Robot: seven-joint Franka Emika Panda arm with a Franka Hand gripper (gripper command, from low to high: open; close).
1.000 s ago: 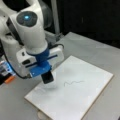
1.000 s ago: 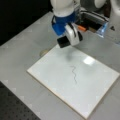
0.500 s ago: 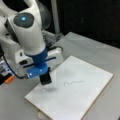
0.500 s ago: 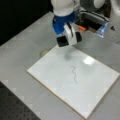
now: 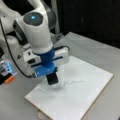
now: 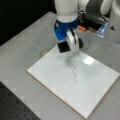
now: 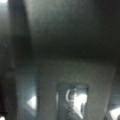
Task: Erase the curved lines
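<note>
Hovering over the white board (image 5: 75,95) in both front views, the hand (image 5: 52,79) is carrying a dark block, prob. the eraser (image 6: 64,47), at its tip. I am judging the hand is closed on this block, since the block is sitting right under the blue part w/o other support, but the fingers themselves are not showing clearly. The wrist view is giving only dark blur, so no help there.

The curve lines (image 5: 73,82) are lying near the middle of the board, just beside the eraser, and they are looking complete, not wiped yet. In a front view the squiggle (image 6: 74,73) is running from below the eraser toward that view's bottom.

Risks, as I am judging: the eraser is coming down beside the line and missing part of it; pressing too hard is pushing the board across the tabletop (image 6: 27,45), as nothing seems to be fixing it; a tilted eraser is touching w/ one edge only and leaving streaks.
</note>
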